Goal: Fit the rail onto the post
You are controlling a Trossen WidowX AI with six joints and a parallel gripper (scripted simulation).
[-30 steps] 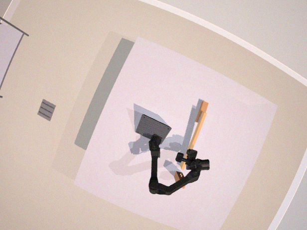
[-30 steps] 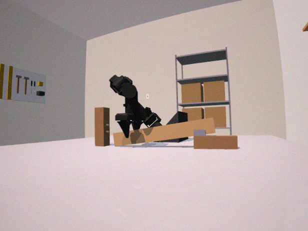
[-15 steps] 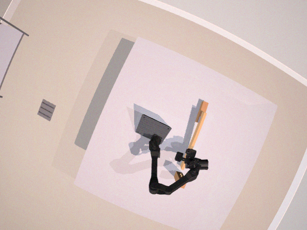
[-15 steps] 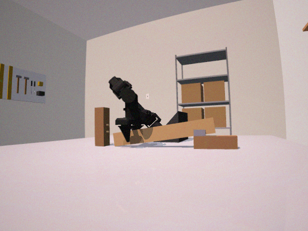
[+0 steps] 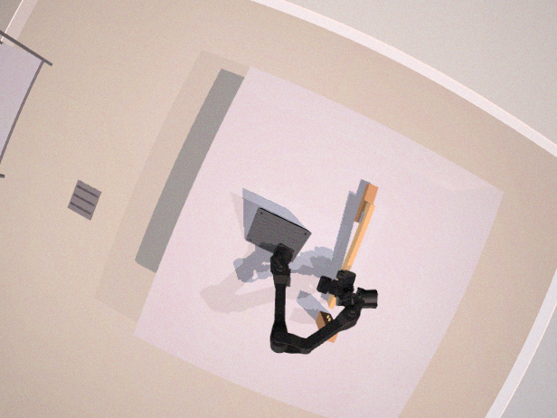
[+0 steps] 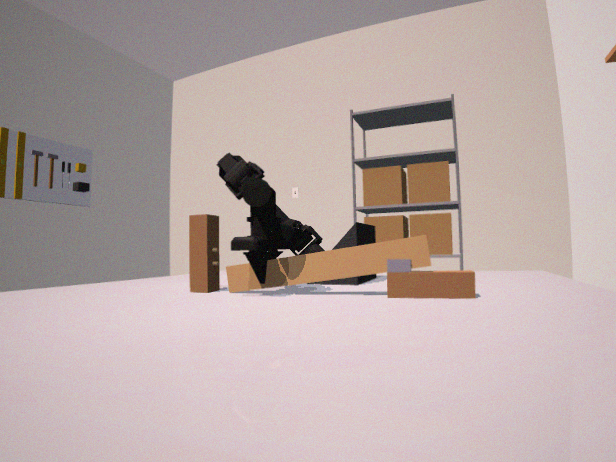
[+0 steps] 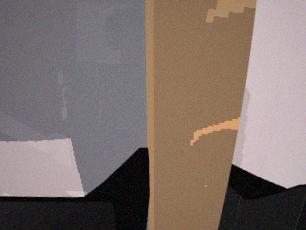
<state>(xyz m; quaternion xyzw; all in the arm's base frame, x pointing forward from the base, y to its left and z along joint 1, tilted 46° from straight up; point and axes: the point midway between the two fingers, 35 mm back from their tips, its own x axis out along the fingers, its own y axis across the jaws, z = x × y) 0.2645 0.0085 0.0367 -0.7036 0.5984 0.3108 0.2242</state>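
I had my gripper (image 6: 260, 270) clamped across the rail (image 6: 345, 262) near its low end, since that end needed lifting. The rail sloped from the table (image 6: 300, 375) just beside the post (image 6: 204, 252) up to the footboard block (image 6: 431, 284).

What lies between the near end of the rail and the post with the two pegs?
Nothing but a narrow strip of table: in the exterior view the rail end stops short of the post, whose pegs are uncovered.
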